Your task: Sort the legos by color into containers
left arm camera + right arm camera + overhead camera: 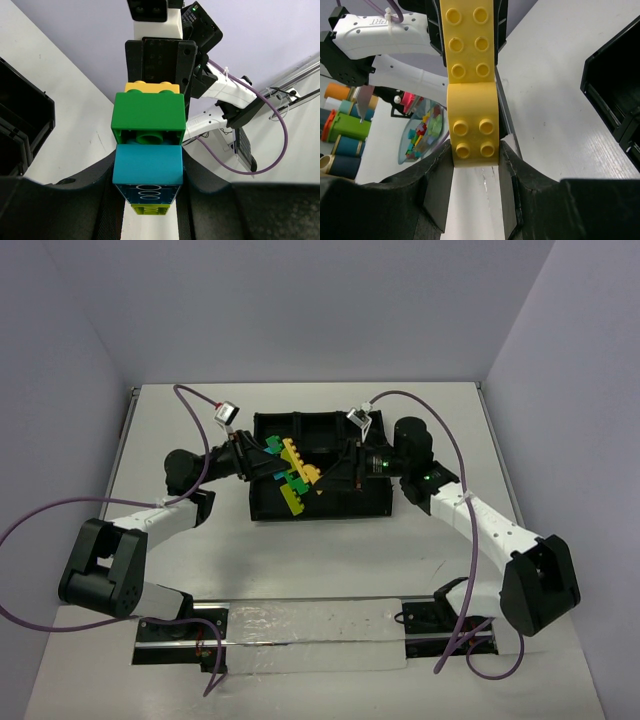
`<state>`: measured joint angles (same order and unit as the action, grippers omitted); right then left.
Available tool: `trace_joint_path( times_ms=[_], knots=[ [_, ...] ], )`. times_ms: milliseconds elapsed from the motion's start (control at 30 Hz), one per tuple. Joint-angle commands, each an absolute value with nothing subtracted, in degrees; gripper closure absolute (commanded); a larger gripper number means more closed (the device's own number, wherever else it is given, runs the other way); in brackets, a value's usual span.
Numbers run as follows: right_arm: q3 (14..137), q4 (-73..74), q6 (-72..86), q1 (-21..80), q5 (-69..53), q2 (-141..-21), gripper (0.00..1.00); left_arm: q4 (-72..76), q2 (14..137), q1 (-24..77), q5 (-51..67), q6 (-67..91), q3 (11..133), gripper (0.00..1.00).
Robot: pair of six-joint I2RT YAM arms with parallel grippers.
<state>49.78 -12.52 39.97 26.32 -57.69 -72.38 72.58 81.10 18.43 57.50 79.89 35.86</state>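
Over the middle of the white table (300,410) sits the black divided tray (372,506), and above its centre the two claws meet: the left claw (266,456) comes in from nine o'clock and the right claw (332,473) from three o'clock, each clenched on one end of the same cluster of bricks (296,476), which hangs between them above the compartments and touches no wall that I can see. By the left wrist view, the left claw grasps the teal brick (147,165), with a green brick (148,114) stacked on it toward twelve o'clock and a yellow brick (151,87) beyond, caught by the other claw; a lime brick (150,209) peeks out at six o'clock. The right wrist view shows its fingers (437,195) pinching a yellow block (471,125) joined to a long yellow piece (469,45). The step in hand looks like pulling the stack apart, best done by bending the two ends against each other at a seam rather than tugging straight, with both grips firm and the work kept over the tray so that any brick shaken loose drops inside; which colour belongs to which compartment cannot be told yet
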Motion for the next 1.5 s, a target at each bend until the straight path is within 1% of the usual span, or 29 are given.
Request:
trace_joint_path(
  times_ms=[0,133,233,333,367,433,567,633,733,800,867,900,933,967,1033,1067,1133,1300,1367,1433,1467],
  knots=[
    [48.56,-12.48,39.9,23.25,-56.78,-69.88,1.0,81.16,78.66,17.05,57.26,79.19,37.27,1.0],
    [49.19,-10.9,39.17,21.88,-55.23,-68.8,1.0,82.14,79.03,16.79,57.11,79.91,36.72,1.0],
    [50.37,-6.82,37.47,20.8,-51.24,-68.5,1.0,81.91,78.95,16.46,56.87,79.86,36.65,1.0],
    [53.92,3.46,32.43,20.13,-39.82,-68.46,1.0,78.85,77.69,15.31,56.47,78.76,36.58,1.0],
    [55.2,10.62,30.06,20.13,-32.95,-69.09,1.0,73.79,76.88,14.67,56.06,77.38,36.69,1.0],
    [56.25,16.94,26.89,20.13,-19.52,-69.95,1.0,63.37,74.88,13.66,54.38,70.89,37.73,1.0],
    [54.97,20.71,25.02,20.04,-5.73,-71.7,1.0,33.86,69.2,13.78,46.93,53.61,43.08,1.0],
    [54.8,21.09,24.62,20.04,-3.73,-74.31,1.0,29.69,67.61,13.97,45.36,51.34,44.33,1.0],
    [56.22,21.15,24.37,19.98,-2.34,-78.63,1.0,29.54,67.46,14.01,45.16,51.23,44.83,1.0],
    [57.12,21.11,24.23,20.05,-2.12,-82.19,0.97,30.42,68.34,13.98,46.03,52.66,44.96,1.0],
    [57.7,21.11,24.02,20.06,-1.47,-83.15,0.89,32.85,69.57,14.04,47.33,53.79,44.6,1.0],
    [57.74,20.84,23.87,20.04,-1.41,-83.36,0.83,33.77,70.01,14.0,47.71,54.43,44.5,1.0],
    [57.62,20.24,23.69,20.04,-1.72,-83.22,0.6,35.2,70.82,14.04,48.19,55.04,44.41,1.0],
    [57.63,20.04,23.45,20.1,-1.91,-83.02,0.44,36.43,71.79,14.06,48.65,55.88,44.32,1.0],
    [57.98,20.22,23.03,20.13,-1.85,-82.26,0.32,39.99,73.04,14.12,50.2,57.87,44.06,1.0],
    [58.13,20.48,22.76,20.19,-2.02,-81.88,0.3,41.78,73.69,14.09,51.1,58.89,44.03,1.0],
    [58.33,20.6,22.39,20.13,-3.52,-80.29,0.28,45.08,75.44,14.18,53.35,60.66,44.15,1.0],
    [57.83,18.74,21.29,20.04,-11.28,-74.97,0.29,51.77,78.46,14.15,56.93,64.02,43.52,1.0],
    [56.49,15.44,19.93,20.04,-20.29,-71.83,0.3,56.33,79.38,14.37,59.11,66.31,43.06,1.0],
    [54.78,8.64,20.21,20.13,-28.79,-68.52,0.3,60.32,80.32,14.5,61.06,68.78,42.72,1.0],
    [54.16,8.53,20.21,20.04,-31.96,-67.28,0.3,61.65,80.67,14.59,61.85,69.58,42.71,1.0]
  ],
)
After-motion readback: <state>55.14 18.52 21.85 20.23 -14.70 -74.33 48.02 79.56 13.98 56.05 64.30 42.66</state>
